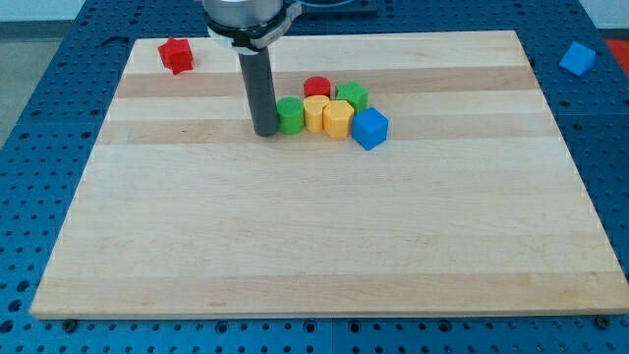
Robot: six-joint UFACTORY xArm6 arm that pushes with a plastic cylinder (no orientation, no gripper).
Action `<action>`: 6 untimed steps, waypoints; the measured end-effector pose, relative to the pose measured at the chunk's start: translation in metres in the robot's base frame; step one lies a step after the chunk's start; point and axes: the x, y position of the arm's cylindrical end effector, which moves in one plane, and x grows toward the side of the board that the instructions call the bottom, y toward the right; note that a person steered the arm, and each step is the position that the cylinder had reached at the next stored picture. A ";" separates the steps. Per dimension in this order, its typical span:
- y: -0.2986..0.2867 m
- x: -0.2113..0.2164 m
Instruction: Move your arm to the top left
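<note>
My tip rests on the wooden board, left of centre in the upper half. It sits just left of a green cylinder, touching or nearly touching it. Right of that stand a yellow block and a yellow hexagonal block. Behind them are a red cylinder and a green star-shaped block. A blue cube ends the cluster on the right. A red block lies alone near the board's top left corner.
A blue block lies off the board on the blue perforated table at the view's top right. The arm's housing hangs over the board's top edge.
</note>
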 end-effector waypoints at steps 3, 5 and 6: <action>-0.096 -0.009; -0.200 -0.094; -0.206 -0.149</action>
